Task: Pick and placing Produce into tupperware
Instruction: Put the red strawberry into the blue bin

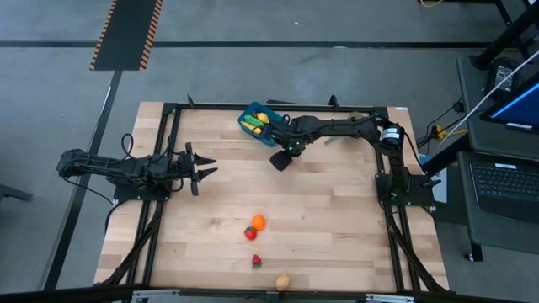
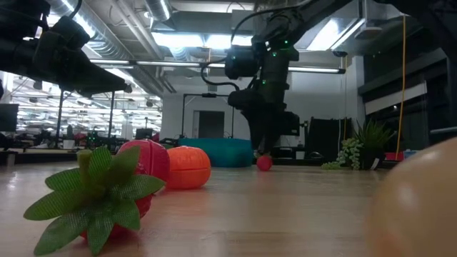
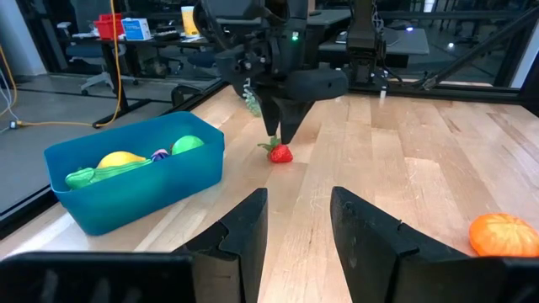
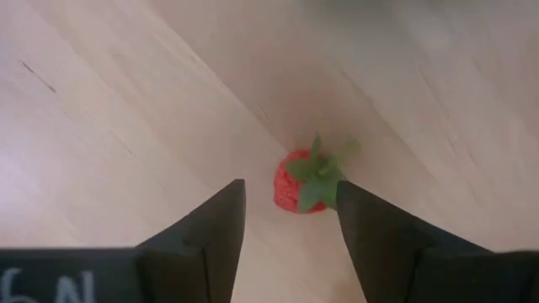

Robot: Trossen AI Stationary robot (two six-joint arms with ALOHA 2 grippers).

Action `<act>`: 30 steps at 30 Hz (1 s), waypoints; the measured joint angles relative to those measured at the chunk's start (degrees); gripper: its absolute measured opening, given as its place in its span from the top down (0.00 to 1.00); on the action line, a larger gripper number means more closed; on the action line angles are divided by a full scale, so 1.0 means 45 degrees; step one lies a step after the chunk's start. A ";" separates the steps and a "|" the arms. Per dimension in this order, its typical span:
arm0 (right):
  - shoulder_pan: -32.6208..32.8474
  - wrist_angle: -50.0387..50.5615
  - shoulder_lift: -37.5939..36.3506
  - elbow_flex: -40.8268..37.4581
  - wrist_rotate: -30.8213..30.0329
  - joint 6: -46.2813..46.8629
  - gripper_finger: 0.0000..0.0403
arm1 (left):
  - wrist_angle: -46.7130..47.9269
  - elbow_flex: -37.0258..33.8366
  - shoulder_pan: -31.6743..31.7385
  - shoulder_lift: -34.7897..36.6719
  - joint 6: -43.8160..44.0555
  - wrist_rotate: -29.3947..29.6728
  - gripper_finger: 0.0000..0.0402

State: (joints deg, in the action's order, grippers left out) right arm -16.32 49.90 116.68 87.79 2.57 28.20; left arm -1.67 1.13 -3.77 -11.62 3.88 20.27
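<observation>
The blue tupperware (image 1: 255,123) stands at the table's far middle and holds yellow, green and purple produce (image 3: 126,162). My right gripper (image 4: 288,187) is open and points down just above a small red strawberry (image 4: 300,182) that lies on the table near the tupperware; its fingers stand on either side of the fruit without touching it. The strawberry also shows in the left wrist view (image 3: 280,153). My left gripper (image 1: 205,168) is open and empty at the table's left. An orange (image 1: 258,222), two more red strawberries (image 1: 250,233) (image 1: 256,261) and a tan fruit (image 1: 282,281) lie near the front edge.
A grey-green leafy sprig (image 3: 250,101) lies on the table beyond the right gripper, near the far edge. Bare wood lies between the tupperware and the front produce. In the low view a leafy strawberry (image 2: 107,193) and the orange (image 2: 187,168) sit close to the camera.
</observation>
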 joint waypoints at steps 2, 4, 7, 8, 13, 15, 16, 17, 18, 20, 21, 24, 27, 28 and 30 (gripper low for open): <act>0.0000 -0.0225 0.0000 0.0000 -0.0003 0.0050 0.53 | 0.0000 0.0000 -0.0002 -0.0003 0.0000 0.0000 0.69; 0.0000 -0.0311 0.0000 0.0000 -0.0103 0.0063 0.53 | 0.0000 0.0000 0.0000 -0.0007 0.0000 0.0000 0.69; 0.0000 -0.0334 0.0000 0.0000 -0.0131 0.0218 0.53 | 0.0000 0.0000 -0.0001 -0.0019 0.0000 0.0000 0.69; 0.0000 -0.0318 0.0000 0.0000 -0.0131 0.0302 0.53 | 0.0000 0.0000 0.0000 -0.0019 0.0000 0.0000 0.69; 0.0011 0.0394 0.0000 0.0061 -0.0015 0.0403 0.53 | 0.0000 0.0000 -0.0002 -0.0024 -0.0005 0.0000 0.69; 0.0015 0.0736 0.0000 0.0073 0.0002 0.0639 0.53 | 0.0000 0.0000 0.0000 -0.0024 -0.0005 0.0000 0.69; 0.0015 0.0866 0.0000 0.0053 0.0003 0.0713 0.53 | 0.0000 0.0000 -0.0005 -0.0024 -0.0005 0.0000 0.69; 0.0015 0.0838 0.0000 0.0002 0.0005 0.0730 0.53 | 0.0000 0.0000 0.0000 -0.0024 -0.0005 0.0000 0.69; 0.0015 0.0824 0.0000 -0.0005 0.0000 0.0730 0.53 | 0.0000 0.0000 0.0000 -0.0024 -0.0005 0.0000 0.69; 0.0015 0.0715 0.0000 -0.0010 -0.0069 0.0730 0.53 | 0.0000 0.0000 -0.0002 -0.0024 -0.0005 0.0000 0.69; 0.0015 0.0567 0.0000 -0.0005 -0.0139 0.0730 0.53 | 0.0000 0.0000 0.0000 -0.0024 -0.0005 0.0000 0.69; 0.0015 0.0208 0.0000 -0.0010 -0.0223 0.0735 0.53 | 0.0000 0.0000 -0.0001 -0.0024 -0.0005 0.0000 0.69; 0.0015 0.0196 0.0000 -0.0015 -0.0230 0.0708 0.53 | 0.0000 0.0000 -0.0005 -0.0024 -0.0005 0.0000 0.69; 0.0015 0.0181 0.0001 -0.0015 -0.0255 0.0685 0.53 | 0.0000 0.0000 0.0000 -0.0024 -0.0005 0.0000 0.69; 0.0015 0.0131 0.0035 -0.0015 -0.0392 0.0653 0.53 | 0.0000 0.0000 -0.0003 -0.0024 -0.0005 0.0000 0.69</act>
State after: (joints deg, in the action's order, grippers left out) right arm -16.25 50.49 116.84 87.72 0.80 31.14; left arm -1.67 1.13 -3.79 -11.73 3.86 20.27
